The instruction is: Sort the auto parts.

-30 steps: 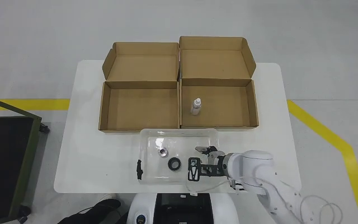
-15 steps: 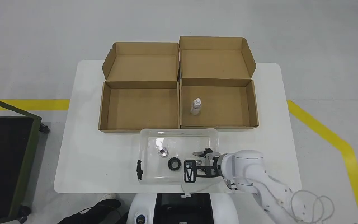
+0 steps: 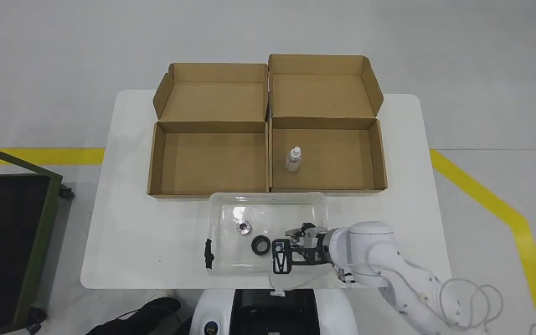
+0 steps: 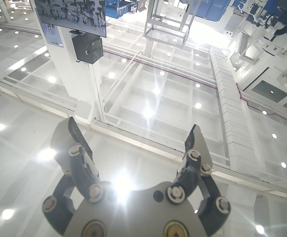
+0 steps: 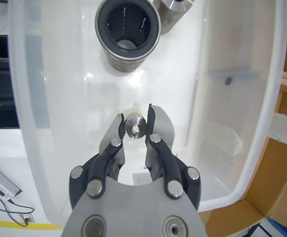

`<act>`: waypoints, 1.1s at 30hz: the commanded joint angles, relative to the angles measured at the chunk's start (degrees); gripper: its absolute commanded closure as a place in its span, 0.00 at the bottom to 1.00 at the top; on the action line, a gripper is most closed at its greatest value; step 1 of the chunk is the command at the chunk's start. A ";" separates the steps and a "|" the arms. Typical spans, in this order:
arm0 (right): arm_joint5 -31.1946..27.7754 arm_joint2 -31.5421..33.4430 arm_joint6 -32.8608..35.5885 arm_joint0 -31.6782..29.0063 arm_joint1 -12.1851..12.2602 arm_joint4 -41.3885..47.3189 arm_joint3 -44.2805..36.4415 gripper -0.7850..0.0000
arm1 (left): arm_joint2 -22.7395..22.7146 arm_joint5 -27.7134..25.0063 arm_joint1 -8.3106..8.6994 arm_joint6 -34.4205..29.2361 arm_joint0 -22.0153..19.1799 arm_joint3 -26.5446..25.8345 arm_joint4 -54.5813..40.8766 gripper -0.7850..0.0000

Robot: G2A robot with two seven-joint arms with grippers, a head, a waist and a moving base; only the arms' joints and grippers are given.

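A: Parts in clear bin (image 3: 268, 198)?
B: 3; 1 black-rimmed sleeve (image 5: 127, 33), 1 steel piece (image 5: 172, 13), 1 small stud (image 5: 134, 130) pinched between right gripper (image 5: 134, 122) fingers.
A: Left gripper (image 4: 132, 132)?
B: Fingers spread wide; 2 cardboard boxes (image 3: 209, 159) behind bin, 1 bottle (image 3: 293, 157) inside 1.

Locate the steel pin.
The pin sits in the clear bin, just right of the sleeve in the top view, clamped in the right gripper.

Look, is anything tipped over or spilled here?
Nothing stands out. The little bottle stands upright in its cardboard box, and the ring-shaped part stands on end in the clear tub; nothing is spilled.
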 commanded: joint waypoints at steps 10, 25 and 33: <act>5.73 4.95 -9.27 -1.34 0.53 0.42 -5.39 1.00 | 0.00 0.00 0.00 0.00 0.00 0.00 0.00 0.00; 20.71 11.09 -44.80 -7.85 -0.02 4.67 -6.60 1.00 | 0.00 0.00 0.00 0.00 0.00 0.00 0.00 0.00; 24.41 12.11 -60.38 -7.76 -1.05 11.72 -5.84 1.00 | 0.00 0.00 0.00 0.00 0.00 0.00 0.00 0.00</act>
